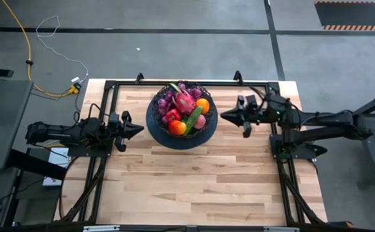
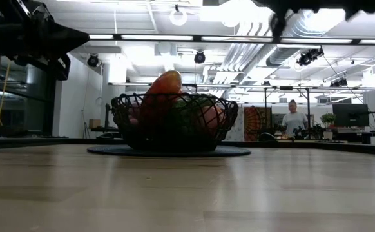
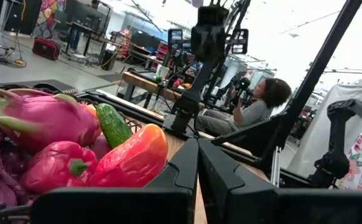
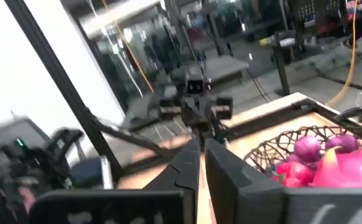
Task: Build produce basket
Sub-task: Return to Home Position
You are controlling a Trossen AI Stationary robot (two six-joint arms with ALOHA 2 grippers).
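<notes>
Already full, the basket (image 2: 124,120) sits on a dark round mat (image 1: 181,144) toward the far edge of the wooden table (image 1: 194,187), midway between the two arms. The produce is heaped inside it. A pink dragon fruit (image 1: 184,100) lies near the middle with purple onions (image 1: 164,103) beside it. An orange (image 1: 203,104) sits against the rim on the right arm's side. A green cucumber (image 1: 194,117) lies slantwise, with a red pepper (image 1: 173,116) and an orange-red fruit (image 1: 178,127) at the near side.

The left gripper (image 1: 139,129) hangs above the table just outside the mat, pointing at the basket; its fingers (image 3: 184,165) are pressed together and carry nothing. The right gripper (image 1: 223,117) faces it from the opposite side, likewise near the mat's edge, its fingers (image 4: 221,162) drawn close together and empty. Neither touches the basket.

Beyond the table, a person (image 2: 294,119) stands in the room, and the left wrist view shows another person (image 3: 255,107) seated.
</notes>
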